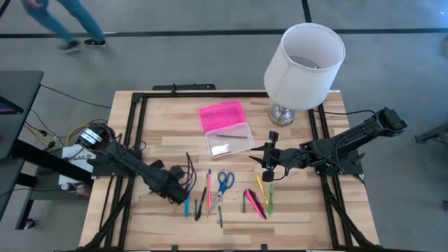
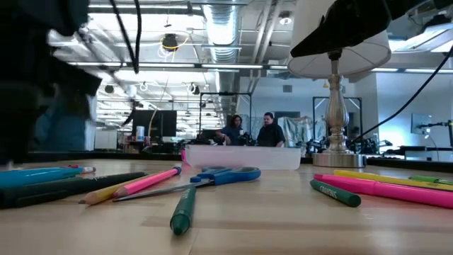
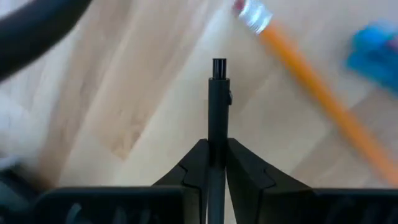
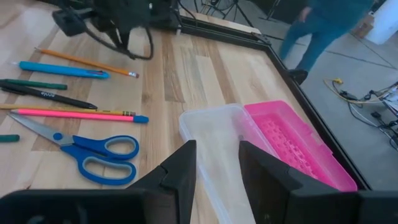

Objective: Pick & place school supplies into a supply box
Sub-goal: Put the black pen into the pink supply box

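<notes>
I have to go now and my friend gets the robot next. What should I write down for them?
Left gripper: jaws shut on a black pen, low over the table's left side.
Right gripper: jaws open, empty, hovering just to the right of the box.
Clear box sits open, its pink lid beside it.
Done: one pen gripped, not yet boxed.
Left: the blue scissors, the pink pencil and the other pens and pencils on the table.

This is an open-plan lab or workshop: exposed ceiling pipes [image 2: 233,28] and strip lights run overhead; monitors [image 2: 152,124] and two seated people [image 2: 253,131] fill the background; cables [image 1: 52,136] trail over a grey floor [image 1: 175,63] beside the black-framed wooden counter [image 1: 168,133].
</notes>
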You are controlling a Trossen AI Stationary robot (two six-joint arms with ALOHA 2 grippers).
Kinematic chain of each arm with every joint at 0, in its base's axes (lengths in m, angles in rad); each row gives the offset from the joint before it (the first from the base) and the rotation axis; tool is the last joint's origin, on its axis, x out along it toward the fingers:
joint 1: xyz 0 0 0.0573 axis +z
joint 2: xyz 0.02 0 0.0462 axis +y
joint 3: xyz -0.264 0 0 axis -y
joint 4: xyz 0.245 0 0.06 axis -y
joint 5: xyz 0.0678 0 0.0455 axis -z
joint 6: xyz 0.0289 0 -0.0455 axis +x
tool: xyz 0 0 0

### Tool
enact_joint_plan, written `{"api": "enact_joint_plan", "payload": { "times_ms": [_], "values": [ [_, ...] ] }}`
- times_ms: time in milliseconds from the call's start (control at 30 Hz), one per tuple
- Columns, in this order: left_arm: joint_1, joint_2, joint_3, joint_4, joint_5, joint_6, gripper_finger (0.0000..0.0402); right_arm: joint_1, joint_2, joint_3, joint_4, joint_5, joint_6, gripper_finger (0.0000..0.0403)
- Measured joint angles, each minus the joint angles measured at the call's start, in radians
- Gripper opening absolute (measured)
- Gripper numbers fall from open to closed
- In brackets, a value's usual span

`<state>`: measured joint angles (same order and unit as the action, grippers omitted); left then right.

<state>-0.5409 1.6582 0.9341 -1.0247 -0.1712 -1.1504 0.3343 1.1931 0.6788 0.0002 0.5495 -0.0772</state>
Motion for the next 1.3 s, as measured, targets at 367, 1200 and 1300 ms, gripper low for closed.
{"api": "enact_joint_plan", "payload": {
  "times_ms": [367, 1200, 1300],
  "values": [
    [0.127, -0.002, 0.257, -0.222, -0.305, 0.24, 0.0034, 0.0, 0.0, 0.0, 0.0, 0.0, 0.001, 0.0116],
    [0.706, 0.052, 0.315, 0.74, -0.032, 1.194, 0.0034, 0.081, 0.0, 0.0, -0.044, 0.002, 0.044, 0.0116],
    [0.727, 0.092, 0.313, 0.761, 0.008, 1.196, 0.0034, 0.086, 0.0, 0.001, -0.053, 0.002, 0.051, 0.0116]
  ]
}}
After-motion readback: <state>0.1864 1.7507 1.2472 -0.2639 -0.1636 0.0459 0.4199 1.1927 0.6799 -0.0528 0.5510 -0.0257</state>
